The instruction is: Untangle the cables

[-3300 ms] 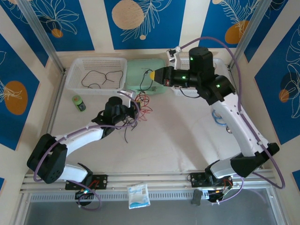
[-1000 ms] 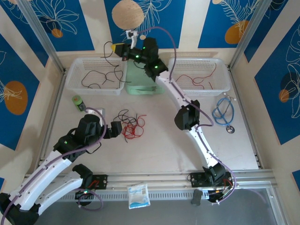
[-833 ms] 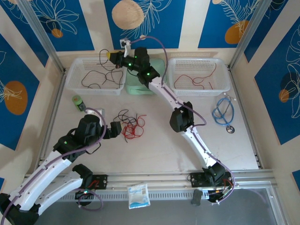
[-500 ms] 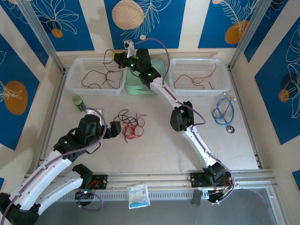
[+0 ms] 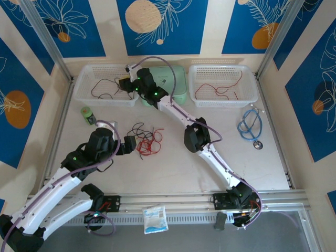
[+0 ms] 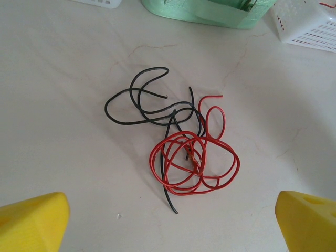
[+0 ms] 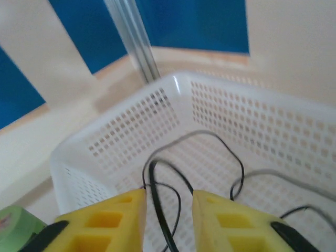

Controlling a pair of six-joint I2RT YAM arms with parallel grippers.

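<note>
Left wrist | left jaws wide, red-black cable tangle (image 6: 191, 155) on tabletop (image 6: 63, 79) ahead between them | right jaws narrowly apart, black cable (image 7: 156, 194) between, above basket (image 7: 173, 81) | likely limp, light: pinch free end

No writing, label or number is legible on anything here.

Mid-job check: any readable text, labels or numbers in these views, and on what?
No text can be read.
White packet, top view: bluish print, too small to read.
Small green object, top view: any label is too small to tell.
</note>
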